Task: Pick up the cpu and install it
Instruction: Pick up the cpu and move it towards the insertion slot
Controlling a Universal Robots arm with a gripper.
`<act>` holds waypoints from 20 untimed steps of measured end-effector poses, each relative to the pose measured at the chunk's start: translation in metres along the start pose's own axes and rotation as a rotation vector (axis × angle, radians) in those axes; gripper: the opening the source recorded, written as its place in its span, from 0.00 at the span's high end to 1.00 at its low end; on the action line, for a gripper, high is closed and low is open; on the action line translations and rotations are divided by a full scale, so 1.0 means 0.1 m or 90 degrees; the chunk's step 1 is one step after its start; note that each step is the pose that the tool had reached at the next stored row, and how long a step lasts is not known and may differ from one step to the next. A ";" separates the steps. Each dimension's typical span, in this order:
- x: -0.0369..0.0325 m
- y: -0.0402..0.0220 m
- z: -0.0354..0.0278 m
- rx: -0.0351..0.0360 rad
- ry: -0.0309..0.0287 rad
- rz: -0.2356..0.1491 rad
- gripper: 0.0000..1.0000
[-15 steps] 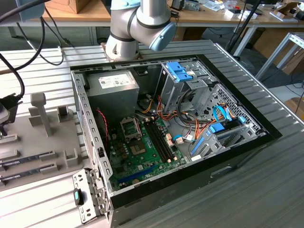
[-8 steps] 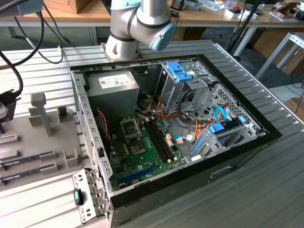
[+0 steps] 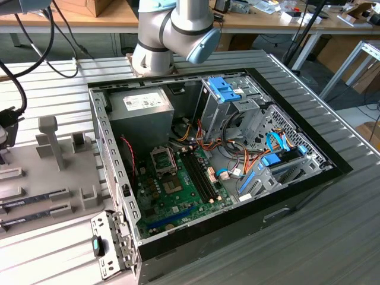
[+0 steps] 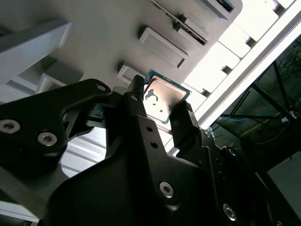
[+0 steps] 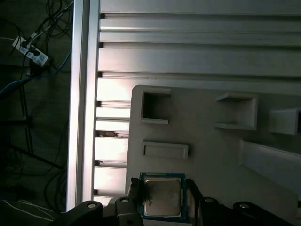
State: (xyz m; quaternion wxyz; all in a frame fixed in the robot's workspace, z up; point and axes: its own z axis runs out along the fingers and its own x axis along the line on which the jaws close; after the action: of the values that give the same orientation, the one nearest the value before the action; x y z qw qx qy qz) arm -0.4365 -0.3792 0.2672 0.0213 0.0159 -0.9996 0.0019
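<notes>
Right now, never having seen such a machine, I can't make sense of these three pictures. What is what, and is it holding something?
The exterior view comes from a camera standing off the machine. It shows the grey and blue jointed robot arm behind an open black computer case with its green circuit board exposed. A pale grey plastic parts holder lies on the exterior view's left. Both wrist views come from cameras riding on the arm, looking past its black two-fingered tool toward that holder. Between the fingers sits a small square silvery-topped chip, the processor. The fingers press against its opposite edges, so the tool is gripping it.
</notes>
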 end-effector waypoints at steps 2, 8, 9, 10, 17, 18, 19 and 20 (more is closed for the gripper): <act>0.001 0.000 -0.020 -0.0001 0.0000 0.000 0.53; 0.003 0.000 -0.080 -0.0004 0.0000 0.000 0.53; 0.004 0.000 -0.090 -0.0005 0.0000 0.000 0.53; 0.004 0.000 -0.102 -0.0006 0.0000 0.000 0.53; 0.007 -0.001 -0.175 -0.0012 -0.0001 0.000 0.53; 0.008 0.000 -0.187 -0.0013 -0.0001 0.000 0.53; 0.008 -0.001 -0.194 -0.0013 0.0000 0.000 0.53; 0.009 0.000 -0.212 -0.0014 0.0000 0.000 0.53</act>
State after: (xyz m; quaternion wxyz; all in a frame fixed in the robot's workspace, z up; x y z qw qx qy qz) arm -0.4365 -0.3792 0.2884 0.0213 0.0158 -0.9996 0.0008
